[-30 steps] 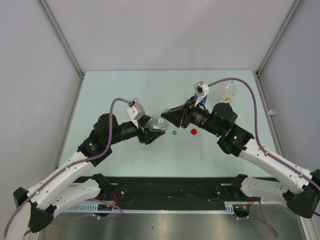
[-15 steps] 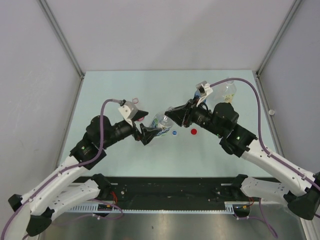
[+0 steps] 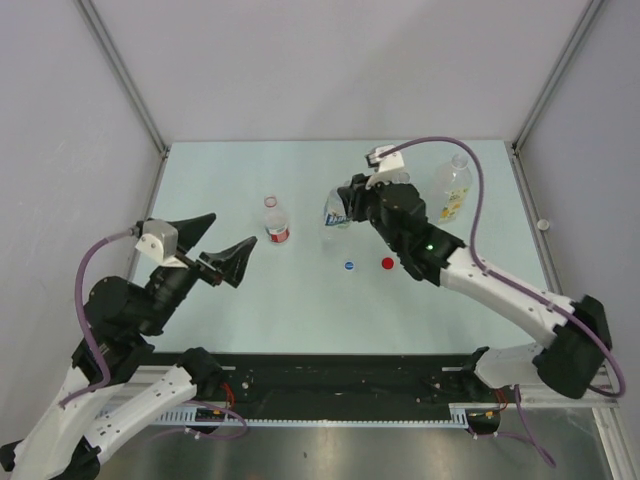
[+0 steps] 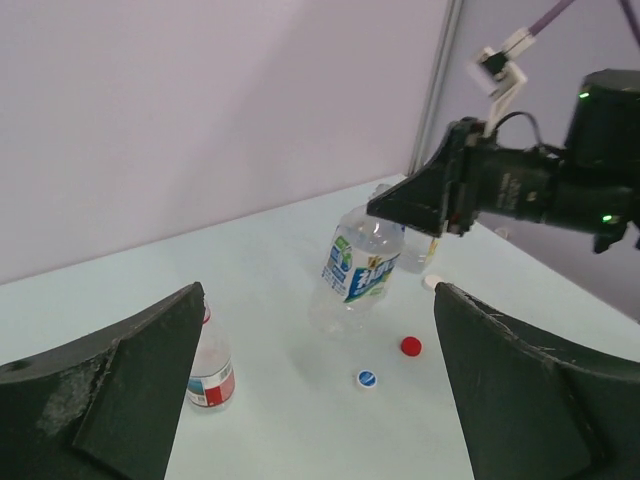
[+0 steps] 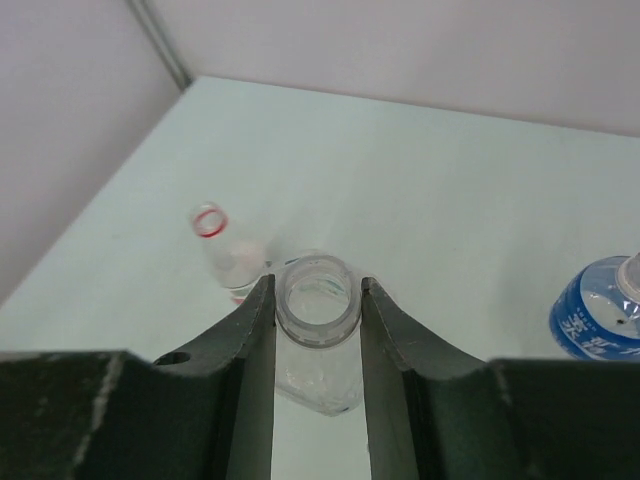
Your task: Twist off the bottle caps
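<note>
My right gripper [image 3: 337,209] [image 5: 317,312] is shut on the open, capless neck of the white-and-blue-labelled bottle [image 4: 355,265], which hangs tilted over the middle of the table. My left gripper [image 3: 232,230] stands wide open and holds nothing, drawn back to the near left. The red-labelled bottle [image 3: 277,223] stands upright without a cap, left of the held one. A blue cap [image 3: 349,265] and a red cap [image 3: 387,263] lie loose on the table in front of it. The larger yellowish-labelled bottle [image 3: 452,190] stands at the back right. A blue-labelled bottle [image 5: 597,312] shows in the right wrist view.
A small white round thing [image 4: 432,281] lies on the table beside the held bottle, seen from the left wrist. Grey walls and metal posts [image 3: 125,75] close in the pale green table [image 3: 240,170] on three sides. The arm bases and a black rail [image 3: 340,375] line the near edge.
My left gripper opened, let go of the white-and-blue-labelled bottle and pulled back to the near left. My right gripper swung toward the back with the bottle held by its neck.
</note>
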Controlling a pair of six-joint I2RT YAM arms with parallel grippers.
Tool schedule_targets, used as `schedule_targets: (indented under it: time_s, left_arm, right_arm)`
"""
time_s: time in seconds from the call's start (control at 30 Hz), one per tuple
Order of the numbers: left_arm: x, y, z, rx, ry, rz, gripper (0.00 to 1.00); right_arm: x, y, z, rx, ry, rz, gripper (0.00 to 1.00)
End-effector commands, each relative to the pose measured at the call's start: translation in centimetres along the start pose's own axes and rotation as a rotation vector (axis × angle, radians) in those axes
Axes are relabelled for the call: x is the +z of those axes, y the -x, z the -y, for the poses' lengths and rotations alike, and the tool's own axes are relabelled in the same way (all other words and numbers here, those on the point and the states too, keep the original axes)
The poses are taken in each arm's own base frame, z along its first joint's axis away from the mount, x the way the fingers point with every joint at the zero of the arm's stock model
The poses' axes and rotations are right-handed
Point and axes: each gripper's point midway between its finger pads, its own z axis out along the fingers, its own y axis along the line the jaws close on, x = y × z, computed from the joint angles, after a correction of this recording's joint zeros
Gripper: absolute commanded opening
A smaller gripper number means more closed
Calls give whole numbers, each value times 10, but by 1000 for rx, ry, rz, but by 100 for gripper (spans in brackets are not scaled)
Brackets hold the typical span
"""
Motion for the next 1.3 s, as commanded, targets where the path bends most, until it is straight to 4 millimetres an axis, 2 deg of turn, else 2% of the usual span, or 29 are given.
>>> schedule_targets:
  time_s: [0.0,0.03,0.07,0.1,0.13,0.17,0.23,0.27,0.3,0.6,0.83,1.03,1.27]
  left_arm:
    - [-3,-24,-11,11,57,-66,100]
    - [-4,-28,-12,13,60,-78,100]
    - [-4,-32,-13,14,63,-84,100]
    - [-6,-33,-14,16,69,-85,100]
    - [-6,-37,-15,20,71,-94,100]
    - [-7,-41,-16,24,75,-101,100]
    - [-8,-45,-18,28,84,-111,100]
    - [-8,-48,-18,33,85,-119,100]
    - [-8,-49,-19,33,88,-122,100]
    - [-6,-62,-18,45,81,-147,100]
    - [-6,-68,-19,46,82,-163,100]
    - [-7,-73,-18,40,77,-171,100]
    - [-5,-75,-17,38,74,-174,100]
  right_arm:
    - [37,10,19,-132,-167,111,0]
    - [43,12,18,-136,-177,138,0]
    - [54,-2,20,-167,-191,120,0]
    - [57,-5,18,-175,-198,124,0]
    - [62,-2,17,-164,-200,152,0]
    - [71,-15,18,-194,-207,135,0]
    - [81,-16,16,-191,-209,147,0]
    - [89,-29,16,-201,-213,122,0]
    - [94,-33,15,-203,-213,117,0]
    - [127,-67,9,-180,-196,70,0]
    - [138,-81,3,-163,-172,38,0]
    - [140,-94,-5,-150,-139,-4,0]
    - [135,-104,-2,-162,-149,-53,1]
